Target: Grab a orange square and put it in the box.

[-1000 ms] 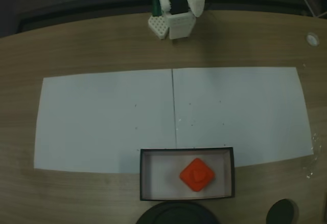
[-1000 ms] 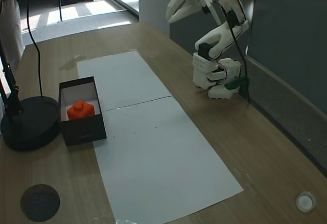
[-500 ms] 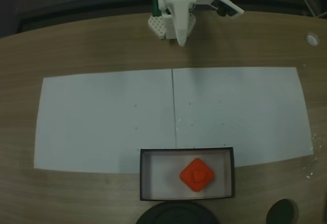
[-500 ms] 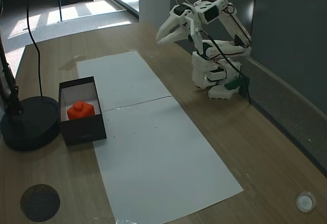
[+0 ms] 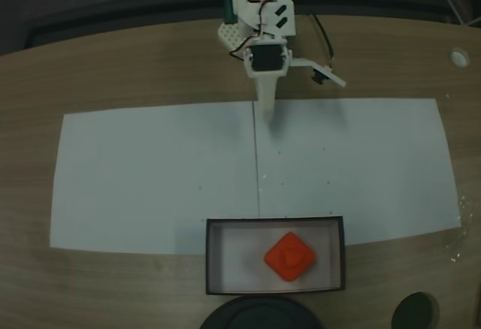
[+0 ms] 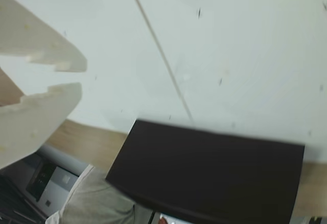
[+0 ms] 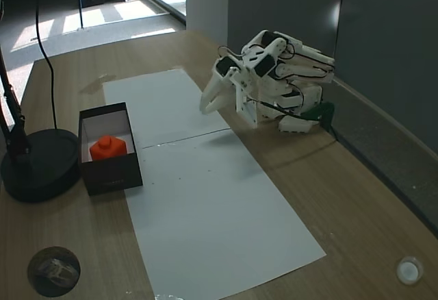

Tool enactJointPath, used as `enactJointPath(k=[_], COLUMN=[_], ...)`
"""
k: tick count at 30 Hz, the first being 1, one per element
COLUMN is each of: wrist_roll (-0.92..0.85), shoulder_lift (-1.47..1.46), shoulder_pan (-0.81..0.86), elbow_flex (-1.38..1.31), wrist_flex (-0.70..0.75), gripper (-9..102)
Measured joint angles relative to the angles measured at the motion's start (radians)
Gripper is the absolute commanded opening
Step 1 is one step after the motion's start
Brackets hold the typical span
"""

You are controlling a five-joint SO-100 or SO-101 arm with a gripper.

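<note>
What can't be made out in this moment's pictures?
- Mark on the cube: too small in both fixed views.
- Box interior: in the wrist view, hidden by its dark wall; picture blurred.
- Black round base: cut off by the bottom edge in a fixed view.
- Gripper: finger gap unclear, too small.

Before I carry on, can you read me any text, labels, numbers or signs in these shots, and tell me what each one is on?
No readable text in any view.
The orange square has a faint mark on its top face, too blurred to read.
The box, the white paper and the arm with its tool show no lettering.
</note>
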Motion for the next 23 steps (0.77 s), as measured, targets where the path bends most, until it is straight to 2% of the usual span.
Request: enactJointPath(k=[3, 9, 23], wrist_roll=[0.0, 0.0, 0.002], shoulder_lift=[0.0, 0.0, 0.0], shoulder_pan=[0.008, 0.012, 0.02], elbow_flex=[0.011, -0.028, -0.035], wrist_flex=[0.034, 0.281, 0.288], gripper=[0, 0, 0])
